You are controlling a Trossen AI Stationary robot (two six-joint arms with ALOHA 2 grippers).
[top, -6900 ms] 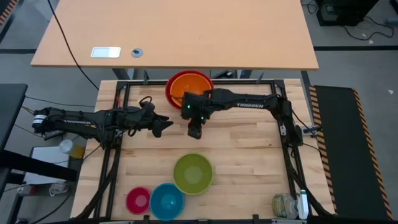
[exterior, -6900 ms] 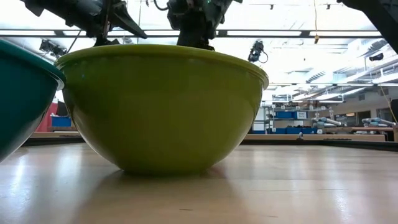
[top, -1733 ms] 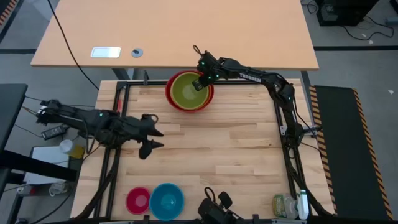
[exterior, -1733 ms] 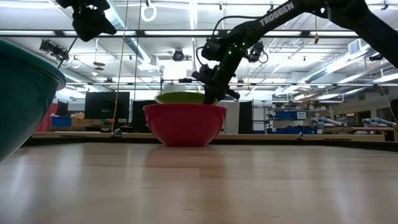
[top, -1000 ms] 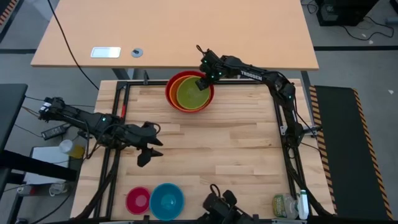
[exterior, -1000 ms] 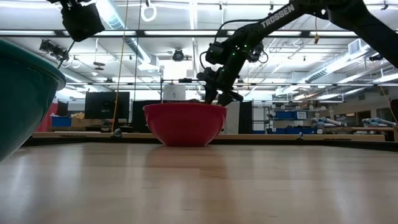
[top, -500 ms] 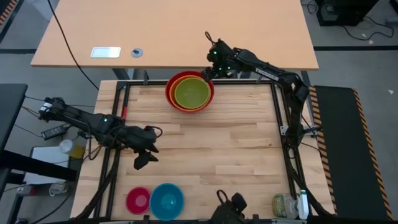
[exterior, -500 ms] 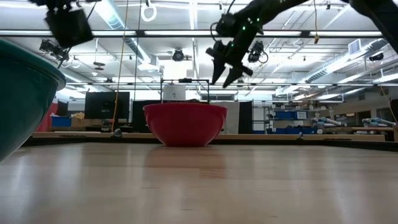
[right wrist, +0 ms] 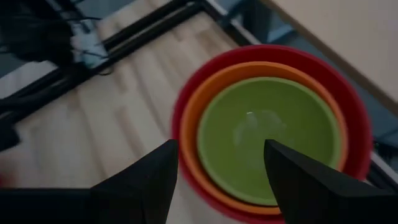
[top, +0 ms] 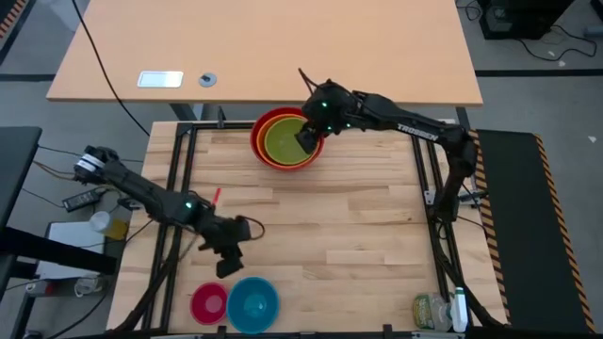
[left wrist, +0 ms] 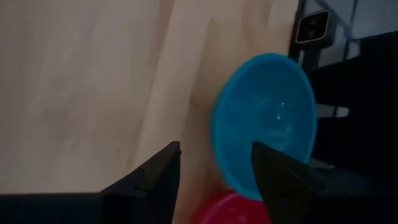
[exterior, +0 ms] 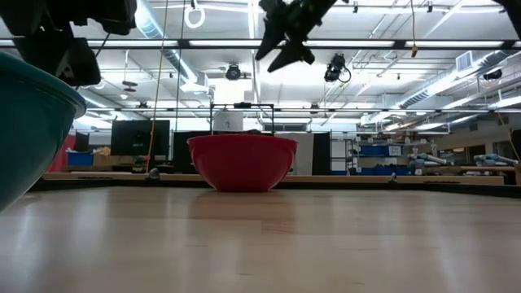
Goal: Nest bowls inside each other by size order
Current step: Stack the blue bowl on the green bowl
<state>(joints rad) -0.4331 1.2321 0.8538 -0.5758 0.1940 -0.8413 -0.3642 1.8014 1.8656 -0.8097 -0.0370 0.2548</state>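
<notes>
Bowls first: I'm looking at the glossy lime green plastic bowl [top: 287, 140] sitting inside the glossy orange plastic bowl [top: 270, 123], both inside the big glossy red plastic bowl [top: 256, 134] at the far edge of the pale wooden slat table [top: 358, 217]. Nearer me, the glossy blue plastic bowl [top: 252, 304] and the small glossy pink plastic bowl [top: 208, 302] are sitting side by side at the near edge, not nested.

I'm hovering the left gripper [top: 226, 266] just above and beside the blue one, fingers spread apart and holding nothing; its wrist camera is showing the blue bowl [left wrist: 264, 124] ahead between the two fingers. The right gripper [top: 306, 137] is hanging over the stack's rim, fingers apart, empty.

To my eye, blue is the next one to go. I'm wanting one finger inside its wall and one outside, pinching the rim on the side away from the pink bowl so I'm not nudging that neighbour, then lifting level; glossy plastic is likely to slip.

I'm not seeing whether blue and pink are touching. From table height the blue bowl [exterior: 32, 130] is cut off at the edge, and the red wall [exterior: 242, 163] is hiding the orange and green bowls.
</notes>
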